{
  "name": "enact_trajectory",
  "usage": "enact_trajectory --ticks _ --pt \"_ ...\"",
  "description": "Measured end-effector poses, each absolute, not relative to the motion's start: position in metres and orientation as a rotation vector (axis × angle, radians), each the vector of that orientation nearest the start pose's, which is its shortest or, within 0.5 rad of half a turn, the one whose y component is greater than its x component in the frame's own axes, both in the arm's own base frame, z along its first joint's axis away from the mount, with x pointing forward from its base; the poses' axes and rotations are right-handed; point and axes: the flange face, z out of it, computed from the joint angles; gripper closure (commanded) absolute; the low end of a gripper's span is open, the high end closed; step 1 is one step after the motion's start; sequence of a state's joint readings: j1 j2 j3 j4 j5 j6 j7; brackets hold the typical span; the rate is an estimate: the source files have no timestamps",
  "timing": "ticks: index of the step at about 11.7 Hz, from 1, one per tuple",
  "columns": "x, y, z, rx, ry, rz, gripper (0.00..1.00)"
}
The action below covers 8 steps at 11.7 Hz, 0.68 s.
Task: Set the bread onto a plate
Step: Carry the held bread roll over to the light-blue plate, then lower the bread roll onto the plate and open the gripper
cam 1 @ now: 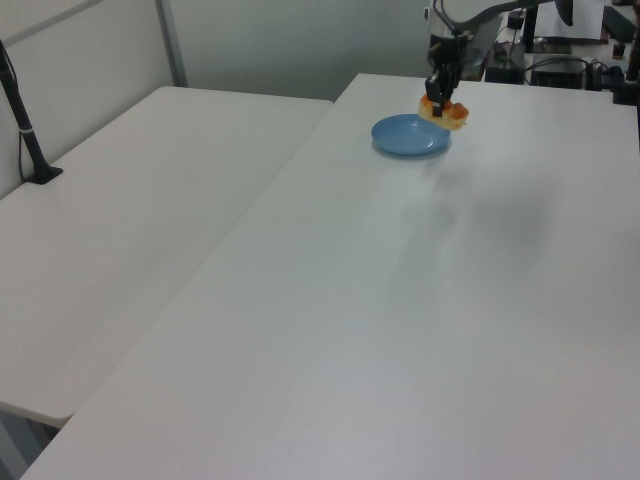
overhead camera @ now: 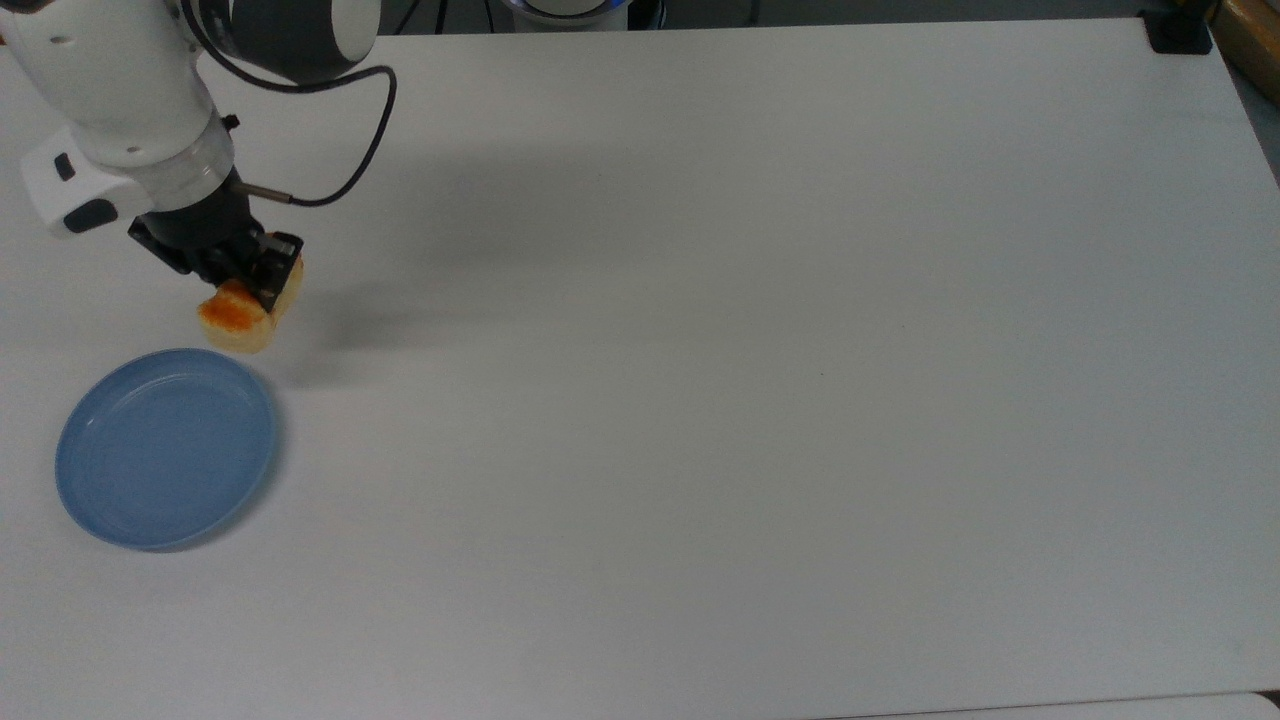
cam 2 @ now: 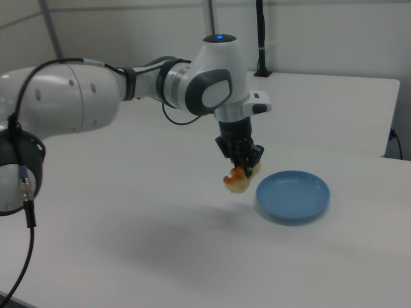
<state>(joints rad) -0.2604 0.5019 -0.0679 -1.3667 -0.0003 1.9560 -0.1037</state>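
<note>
My gripper (overhead camera: pixel 250 285) (cam 1: pixel 438 102) (cam 2: pixel 243 168) is shut on the bread (overhead camera: pixel 243 314) (cam 1: pixel 445 113) (cam 2: pixel 236 181), a small cream loaf with an orange-brown top, held tilted in the air above the white table. The light-blue plate (overhead camera: pixel 165 447) (cam 1: pixel 409 134) (cam 2: pixel 293 195) lies flat on the table. In the top view the bread hangs just above the plate's upper rim; in the right view it hangs just off the plate's left edge, apart from it.
The white table (overhead camera: pixel 760 380) stretches wide to the top view's right. A second white table (cam 1: pixel 130 240) adjoins it on the left view's left, with a black clamp post (cam 1: pixel 28 140). Another black clamp (overhead camera: pixel 1178 32) sits at the top view's upper right corner.
</note>
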Motion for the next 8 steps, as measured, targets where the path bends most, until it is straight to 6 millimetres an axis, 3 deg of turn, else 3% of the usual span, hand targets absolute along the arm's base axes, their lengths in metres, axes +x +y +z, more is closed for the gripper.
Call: enact_trajectory --ticks 5,8 --pt "0.701 -0.255 0.425 -3.159 0.593 -0.355 0.70" --pt "0.709 -0.283 0.396 -3.110 0.797 -0.475 0.70"
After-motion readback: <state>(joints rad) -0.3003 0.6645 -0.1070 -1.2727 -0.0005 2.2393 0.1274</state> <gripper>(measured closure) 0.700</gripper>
